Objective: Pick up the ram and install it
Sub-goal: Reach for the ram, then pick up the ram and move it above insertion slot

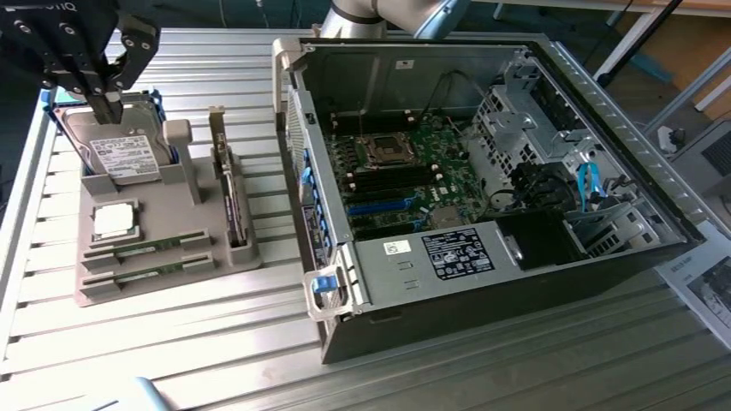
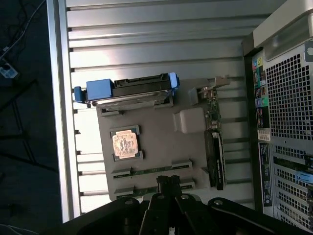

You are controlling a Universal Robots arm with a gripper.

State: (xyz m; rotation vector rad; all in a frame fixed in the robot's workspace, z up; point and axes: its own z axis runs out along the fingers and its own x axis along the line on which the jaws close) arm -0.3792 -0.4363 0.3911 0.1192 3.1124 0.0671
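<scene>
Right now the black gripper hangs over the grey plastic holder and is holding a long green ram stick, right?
No: the shut black gripper holds nothing. The exterior view shows the green ram sticks lying in the grey holder.

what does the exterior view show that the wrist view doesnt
Exterior view adds: the open inside of the computer case, with its motherboard, blue cable and labelled power supply.
Wrist view adds: the case's perforated rear panel with ports, and the dark floor beside the table.
Shared: the grey holder carrying the hard drive, processor chip and ram sticks, plus the gripper, jaws shut.
</scene>
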